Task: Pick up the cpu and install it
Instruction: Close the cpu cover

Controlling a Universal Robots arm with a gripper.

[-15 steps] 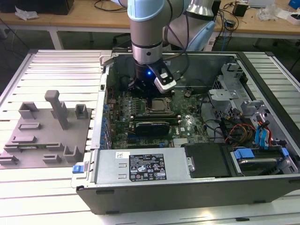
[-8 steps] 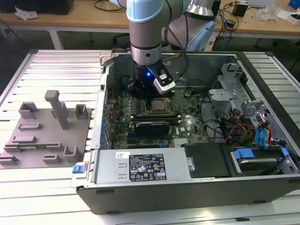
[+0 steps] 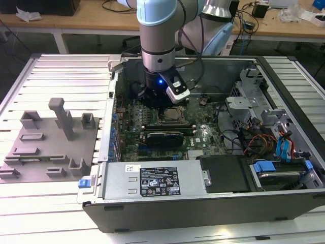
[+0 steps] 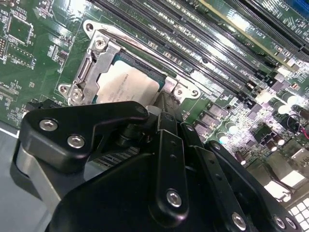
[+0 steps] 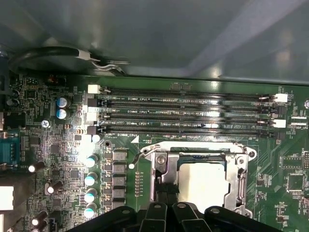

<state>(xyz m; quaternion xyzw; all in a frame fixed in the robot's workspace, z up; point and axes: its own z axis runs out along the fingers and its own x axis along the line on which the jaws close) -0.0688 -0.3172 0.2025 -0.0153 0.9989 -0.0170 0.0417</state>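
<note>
— What's at the exterior view's left?

— A grey tray (image 3: 48, 147) of blocks and posts on the worktop (image 3: 51, 218), well apart from the arm (image 3: 157, 35).

— And moving right?

— The open computer case (image 3: 203, 208). The arm reaches down into it, over the motherboard (image 3: 203, 134) at the middle of the frame.

— Where's the cpu?

— In the second wrist view the cpu (image 4: 128, 87) lies pale side up inside the metal-framed socket (image 4: 96, 55). It looks level with the frame, though I can't say whether it's fully seated.

— And the claw?

— The claw (image 4: 167, 100) stands right at one edge of the chip, just above the socket. I can't tell whether it's touching or a hair off. It's shut, and it doesn't have hold of the chip at all.

— So what's the step?

— Setting the chip into the socket, I'd judge. To do it well, keep the chip flat and square to the frame and move straight down. Don't shove it sideways, because the contacts underneath probably bend easily. Press lightly, too.
</note>
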